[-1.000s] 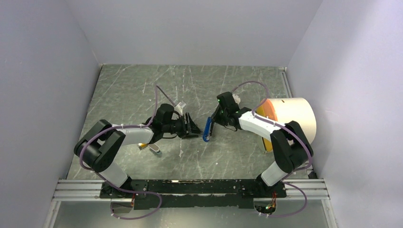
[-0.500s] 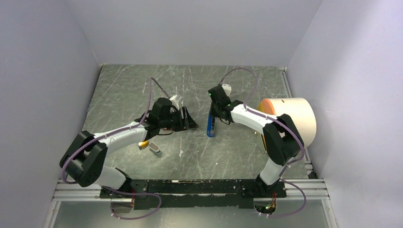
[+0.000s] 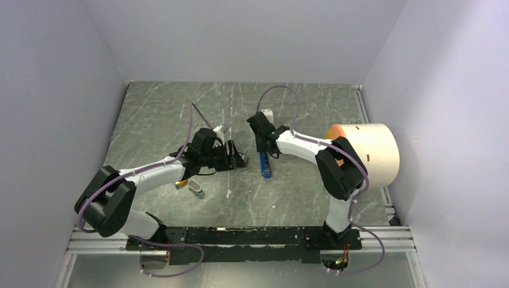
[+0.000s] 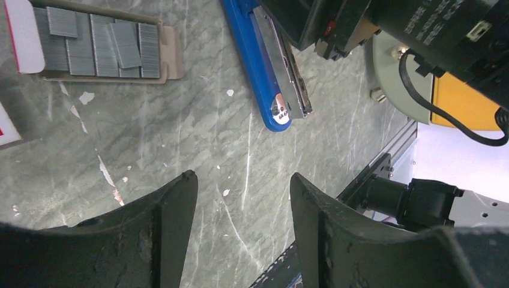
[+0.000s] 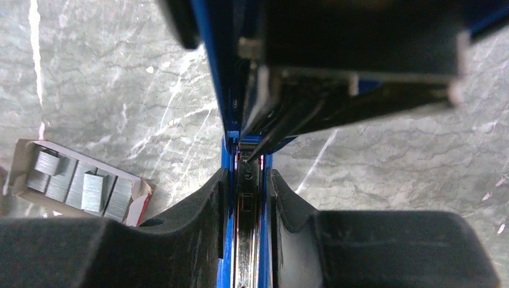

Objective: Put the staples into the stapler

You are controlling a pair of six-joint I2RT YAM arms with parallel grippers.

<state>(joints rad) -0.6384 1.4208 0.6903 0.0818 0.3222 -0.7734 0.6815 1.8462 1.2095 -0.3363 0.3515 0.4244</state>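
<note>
The blue stapler (image 3: 265, 166) lies on the table with its metal inner rail (image 5: 247, 252) exposed and its blue top part (image 5: 360, 36) swung up. My right gripper (image 5: 247, 180) is shut on the stapler's blue sides at its far end (image 3: 262, 151). The staples (image 4: 96, 42) are several silvery strips lying in a tan cardboard tray (image 4: 171, 54) by a red-and-white box flap (image 4: 24, 36); the staples (image 5: 78, 183) also show left of the stapler. My left gripper (image 4: 240, 177) hangs open above bare table, near the stapler's rounded tip (image 4: 279, 114), and sits left of it in the top view (image 3: 239, 160).
A large cream cylinder with an orange end (image 3: 366, 153) lies at the right, close behind the right arm. A small orange-yellow block (image 3: 182, 184) and a small dark-and-white piece (image 3: 195, 189) lie under the left forearm. A metal rail (image 3: 240, 240) edges the table's near side.
My right gripper has carried the stapler's far end leftward, turning the stapler to point straight toward the near edge. The left gripper has drawn back slightly and its jaws have widened.
</note>
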